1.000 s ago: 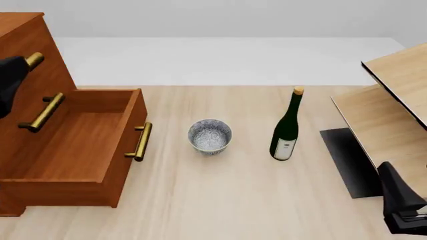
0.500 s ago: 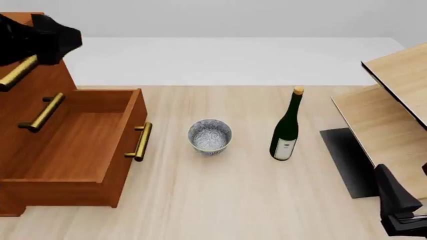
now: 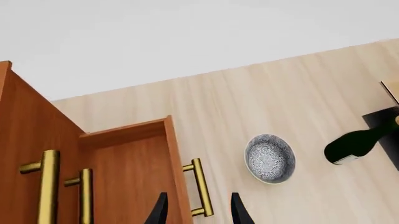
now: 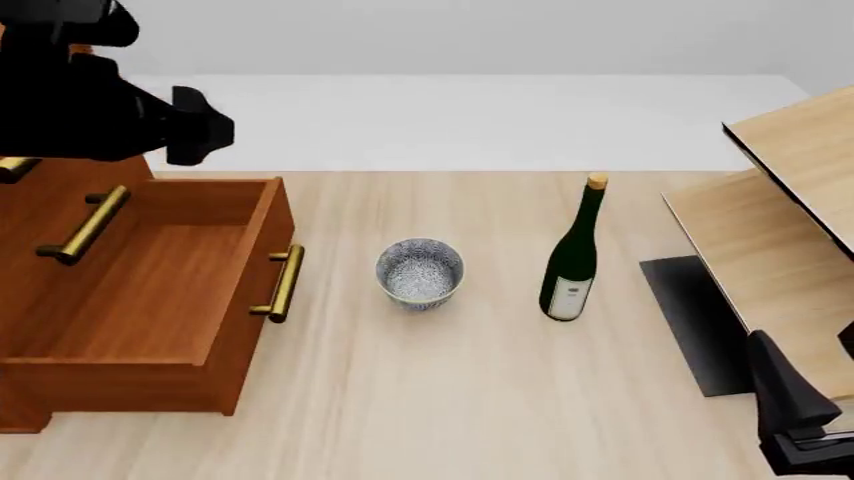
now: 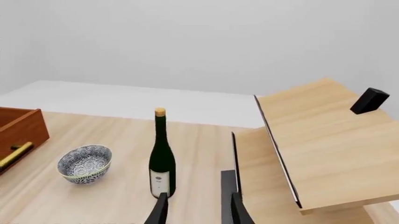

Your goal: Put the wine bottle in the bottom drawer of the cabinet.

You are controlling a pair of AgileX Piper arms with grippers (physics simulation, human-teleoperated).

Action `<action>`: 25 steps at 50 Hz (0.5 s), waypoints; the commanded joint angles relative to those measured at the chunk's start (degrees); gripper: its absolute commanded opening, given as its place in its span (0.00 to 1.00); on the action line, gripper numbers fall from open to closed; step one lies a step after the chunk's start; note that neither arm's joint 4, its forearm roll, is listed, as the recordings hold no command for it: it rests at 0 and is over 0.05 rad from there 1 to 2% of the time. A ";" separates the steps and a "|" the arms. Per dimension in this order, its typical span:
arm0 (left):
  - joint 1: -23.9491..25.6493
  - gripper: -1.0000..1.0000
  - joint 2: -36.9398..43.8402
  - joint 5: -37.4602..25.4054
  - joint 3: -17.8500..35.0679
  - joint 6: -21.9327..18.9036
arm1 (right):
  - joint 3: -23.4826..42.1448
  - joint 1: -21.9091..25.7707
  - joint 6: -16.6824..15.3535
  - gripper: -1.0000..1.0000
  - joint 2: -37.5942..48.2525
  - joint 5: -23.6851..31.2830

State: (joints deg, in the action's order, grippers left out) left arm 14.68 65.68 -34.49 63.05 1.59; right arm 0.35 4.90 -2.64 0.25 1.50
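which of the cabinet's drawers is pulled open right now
The bottom drawer, the lowest and largest one. It juts toward the bowl with its inside showing; the drawers above sit flush in the cabinet.

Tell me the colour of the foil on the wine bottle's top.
Gold-tan, capping the wine bottle; the right wrist view shows it best.

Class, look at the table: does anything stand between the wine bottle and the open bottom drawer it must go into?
Yes. The speckled bowl stands on the table between the upright wine bottle and the open bottom drawer, near the drawer's brass handle.
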 commanded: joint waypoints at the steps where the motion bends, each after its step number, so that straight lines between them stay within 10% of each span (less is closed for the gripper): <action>1: 0.52 1.00 1.05 4.22 -6.79 1.21 | -0.09 0.35 0.35 1.00 -0.05 0.33; 25: 0.58 1.00 1.18 6.63 -13.84 0.91 | -0.13 0.34 0.63 1.00 -0.01 0.54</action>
State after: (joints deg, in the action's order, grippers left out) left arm 14.95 67.00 -28.96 52.24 2.51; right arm 0.25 5.15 -2.10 0.24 1.94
